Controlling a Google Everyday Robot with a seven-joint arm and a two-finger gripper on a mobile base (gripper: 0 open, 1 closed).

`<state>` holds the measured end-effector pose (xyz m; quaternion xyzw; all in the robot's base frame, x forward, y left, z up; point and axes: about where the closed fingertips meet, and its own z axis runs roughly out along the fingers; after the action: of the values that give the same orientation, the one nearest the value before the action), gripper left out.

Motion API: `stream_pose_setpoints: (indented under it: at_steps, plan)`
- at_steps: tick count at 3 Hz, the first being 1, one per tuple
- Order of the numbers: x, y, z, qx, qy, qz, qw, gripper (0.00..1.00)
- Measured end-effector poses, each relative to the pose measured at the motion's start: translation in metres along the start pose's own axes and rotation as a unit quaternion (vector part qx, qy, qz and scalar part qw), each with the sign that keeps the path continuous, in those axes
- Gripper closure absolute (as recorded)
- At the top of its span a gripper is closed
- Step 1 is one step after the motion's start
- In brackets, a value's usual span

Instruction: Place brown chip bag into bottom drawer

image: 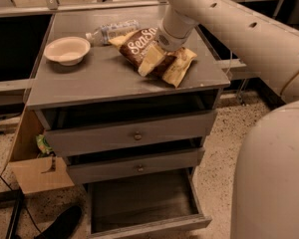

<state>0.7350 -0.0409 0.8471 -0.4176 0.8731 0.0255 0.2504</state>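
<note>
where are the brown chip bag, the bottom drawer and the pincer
brown chip bag (137, 45): camera view, dark lettered panel
bottom drawer (139, 199): camera view, bare wood-grain floor
pincer (153, 59): camera view, tip at the bag

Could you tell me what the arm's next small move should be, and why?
Probably close the gripper on the chip bag: the tool is down on it, it lies on the cabinet top, and the bottom drawer stands open.

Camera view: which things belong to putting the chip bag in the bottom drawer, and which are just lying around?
Job: chip bag on the cabinet top; gripper, down on the bag; bottom drawer, pulled open.
Lying around: bowl, water bottle, cardboard box, green packet.
</note>
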Motion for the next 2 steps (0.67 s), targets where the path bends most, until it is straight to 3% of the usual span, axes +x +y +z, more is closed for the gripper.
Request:
stream_pose_setpoints:
  at_steps: [2]
  plan:
    - [0.0001,0.0007,0.0015,-0.001,0.001,0.0,1.0,0.43]
